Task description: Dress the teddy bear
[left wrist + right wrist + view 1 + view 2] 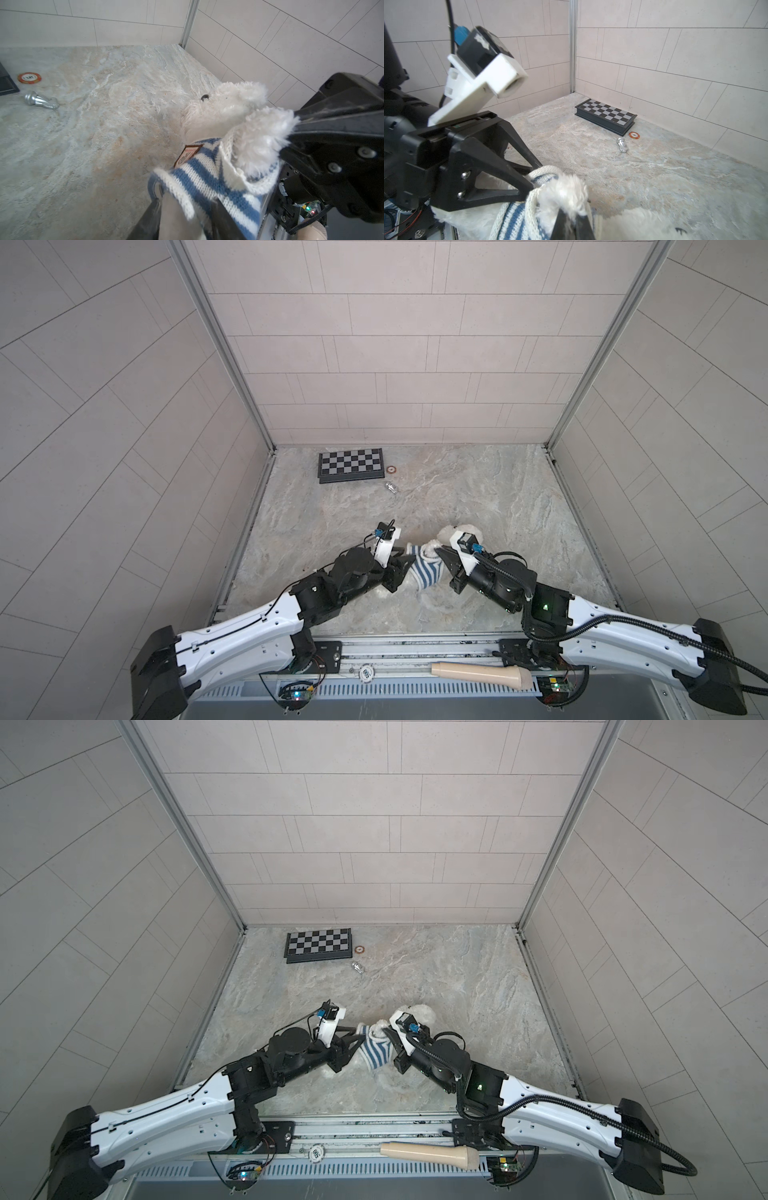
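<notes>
The teddy bear (448,534) lies on the stone table (498,510) in both top views, a bit toward 6 o'clock from the middle. Its white head points to about 1 o'clock. A blue and white striped sweater (423,574) is on its body. My left gripper (409,558) reaches in from 8 o'clock and meets the sweater's edge. My right gripper (435,550) reaches in from 4 o'clock, with its tips at a fluffy paw. Far off at 11 o'clock a chessboard (319,944) sits by the back wall. A small orange chip (360,949) is just beside it, and a silver chess piece (357,967) lies on its side near both.

In the left wrist view I see the bear's fluffy head and one dark eye (204,97). A furry arm pokes out of a sweater sleeve, and the right gripper (296,122) is shut tight on its tip. My left gripper (186,207) has its fingers partly apart, and the sweater's hem hangs between them. I cannot tell if they pinch it.

In the right wrist view the left gripper (534,177) again shows its jaws parted, with a knitted cuff (544,170) between the tips. The right gripper (571,216) has its fingers squeezed together on white fur.
</notes>
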